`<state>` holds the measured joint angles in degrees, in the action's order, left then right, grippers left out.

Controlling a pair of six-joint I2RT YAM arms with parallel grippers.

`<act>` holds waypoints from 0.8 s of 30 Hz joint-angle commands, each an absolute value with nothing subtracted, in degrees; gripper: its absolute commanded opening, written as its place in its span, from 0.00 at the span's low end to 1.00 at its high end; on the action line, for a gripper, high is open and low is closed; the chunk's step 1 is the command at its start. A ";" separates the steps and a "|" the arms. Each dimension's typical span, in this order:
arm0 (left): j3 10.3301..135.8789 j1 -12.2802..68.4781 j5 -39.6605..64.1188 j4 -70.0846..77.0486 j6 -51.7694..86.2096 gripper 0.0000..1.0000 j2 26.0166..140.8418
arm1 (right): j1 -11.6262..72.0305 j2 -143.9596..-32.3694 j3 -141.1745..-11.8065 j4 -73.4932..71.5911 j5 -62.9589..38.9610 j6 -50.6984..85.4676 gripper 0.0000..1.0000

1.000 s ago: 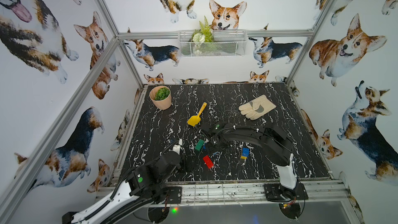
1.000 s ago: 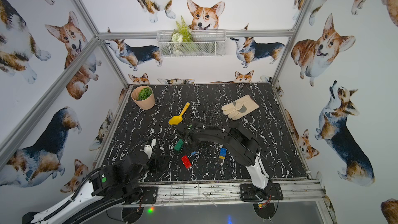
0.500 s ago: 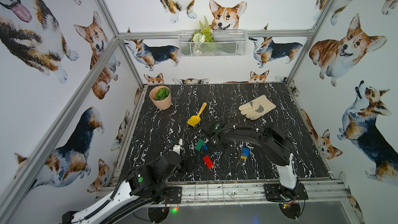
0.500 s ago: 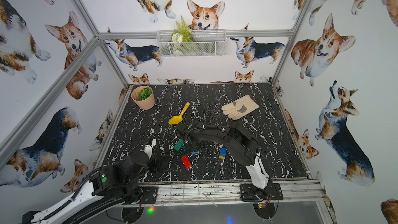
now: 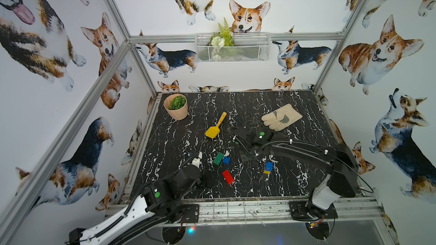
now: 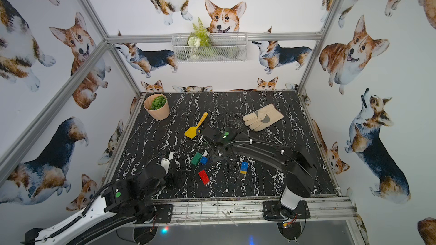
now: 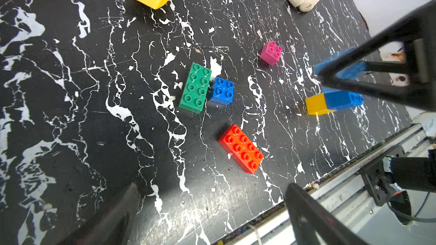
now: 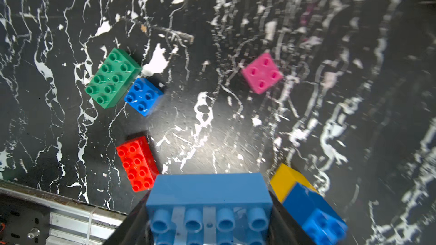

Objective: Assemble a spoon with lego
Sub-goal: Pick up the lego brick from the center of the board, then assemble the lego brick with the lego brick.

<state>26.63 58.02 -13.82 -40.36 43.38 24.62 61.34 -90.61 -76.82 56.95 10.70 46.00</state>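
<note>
One light-blue brick (image 8: 210, 194) fills right gripper (image 8: 208, 227); left gripper (image 7: 212, 199) gapes empty by table (image 7: 59, 114) edge.

- Your left arm (image 5: 151, 199) comes in low from the near-left corner, wrist angled down at the table.
- Left gripper (image 7: 212, 218): jaws spread wide, nothing between them.
- Your right arm (image 5: 304, 150) stretches across toward table centre, wrist bent down.
- Right gripper (image 8: 208, 210): jaws clamped on a light blue brick (image 8: 208, 188), one at each short end.
</note>
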 commanded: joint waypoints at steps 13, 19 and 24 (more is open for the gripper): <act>26.36 58.17 -10.10 -30.53 36.12 1.00 28.82 | 57.33 -71.45 -61.22 64.10 11.09 63.19 0.45; 26.19 58.23 -10.85 -32.11 36.69 1.00 26.47 | 54.91 -76.41 -62.67 60.77 7.61 59.36 0.45; 26.50 58.45 -11.46 -32.70 36.82 1.00 26.10 | 52.39 -76.67 -61.24 59.82 5.85 58.69 0.45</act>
<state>26.24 58.30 -10.55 -31.94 36.67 26.26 53.60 -76.95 -62.11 60.84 7.66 58.65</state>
